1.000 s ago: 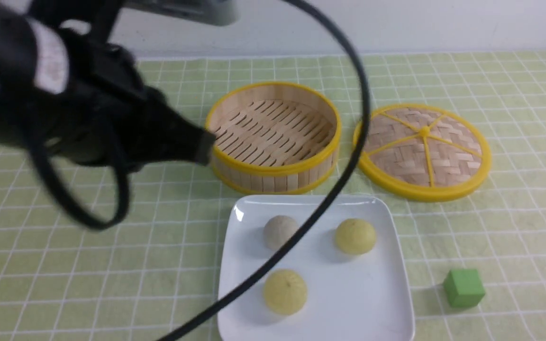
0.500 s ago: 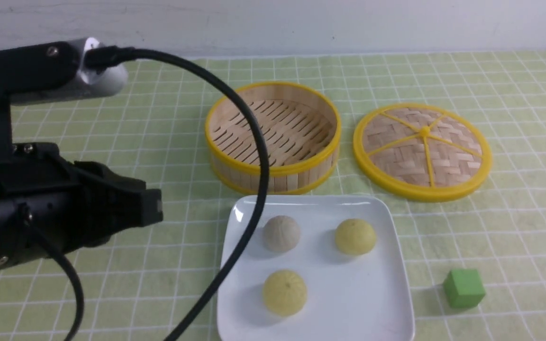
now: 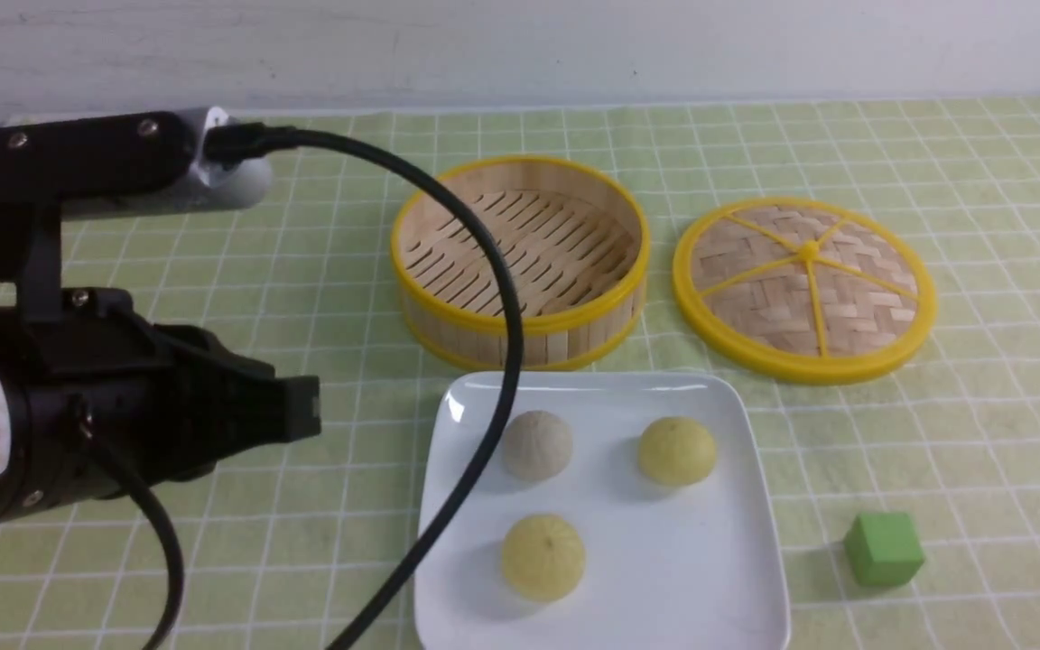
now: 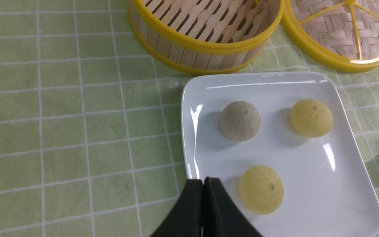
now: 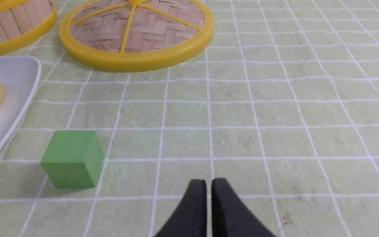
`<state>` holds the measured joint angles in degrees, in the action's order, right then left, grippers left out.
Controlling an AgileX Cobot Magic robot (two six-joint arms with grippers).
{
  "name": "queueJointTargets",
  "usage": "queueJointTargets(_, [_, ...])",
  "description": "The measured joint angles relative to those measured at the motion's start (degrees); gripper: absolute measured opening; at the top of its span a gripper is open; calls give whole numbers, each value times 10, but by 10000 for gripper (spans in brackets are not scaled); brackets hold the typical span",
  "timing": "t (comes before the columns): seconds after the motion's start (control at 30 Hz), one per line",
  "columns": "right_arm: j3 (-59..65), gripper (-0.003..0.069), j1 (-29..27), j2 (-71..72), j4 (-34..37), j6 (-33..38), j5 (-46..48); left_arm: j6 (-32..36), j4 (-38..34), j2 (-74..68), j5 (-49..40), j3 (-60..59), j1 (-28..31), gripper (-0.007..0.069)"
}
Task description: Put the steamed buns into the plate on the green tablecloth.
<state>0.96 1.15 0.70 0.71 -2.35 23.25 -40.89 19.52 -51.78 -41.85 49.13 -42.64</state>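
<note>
Three steamed buns lie on the white square plate: a greyish-white bun, a pale yellow bun beside it, and a pale yellow bun nearer me. The plate sits on the green tablecloth. My left gripper is shut and empty, above the cloth left of the plate. In the left wrist view its tips sit over the plate's edge beside the near yellow bun. My right gripper is shut and empty, low over bare cloth; the front view does not show it.
An empty bamboo steamer basket stands behind the plate, its woven lid to the right. A green cube lies right of the plate, also in the right wrist view. A black cable loops in front of the plate.
My left arm has pulled back from beside the steamer basket to the near left. In the last half second it barely moved. The three buns stayed on the plate.
</note>
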Motion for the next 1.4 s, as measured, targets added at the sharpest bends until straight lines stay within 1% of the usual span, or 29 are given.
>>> queueJointTargets(0.1, [0, 51, 0, 0, 0, 0, 0, 14, -6, 13, 26, -19, 19, 20])
queueJointTargets(0.17, [0, 58, 0, 0, 0, 0, 0, 45, -36, 62, 75, -80, 88, 23])
queueJointTargets(0.2, [0, 59, 0, 0, 0, 0, 0, 47, -38, 62, 78, -85, 88, 23])
queueJointTargets(0.27, [0, 61, 0, 0, 0, 0, 0, 80, -70, 124, 107, -155, 169, 27])
queueJointTargets(0.3, [0, 62, 0, 0, 0, 0, 0, 97, -83, 150, 118, -188, 201, 29])
queueJointTargets(0.33, [0, 62, 0, 0, 0, 0, 0, 101, -85, 150, 121, -195, 201, 29])
queueJointTargets(0.37, [0, 62, 0, 0, 0, 0, 0, 133, -99, 200, 142, -250, 254, 32])
queueJointTargets(0.47, [0, 65, -1, 0, 0, 0, 0, 192, -106, 294, 172, -351, 323, 34])
queueJointTargets(0.57, [0, 71, -1, 0, 0, 0, 0, 234, -110, 374, 186, -421, 362, 36])
queueJointTargets(0.7, [0, 78, -1, 0, 0, 0, 0, 260, -110, 448, 195, -479, 385, 37])
queueJointTargets(0.87, [0, 83, -1, 0, 0, 0, 0, 277, -110, 514, 200, -504, 389, 43])
queueJointTargets(1.4, [0, 104, -1, 0, 0, 0, 0, 280, -110, 524, 200, -504, 389, 55])
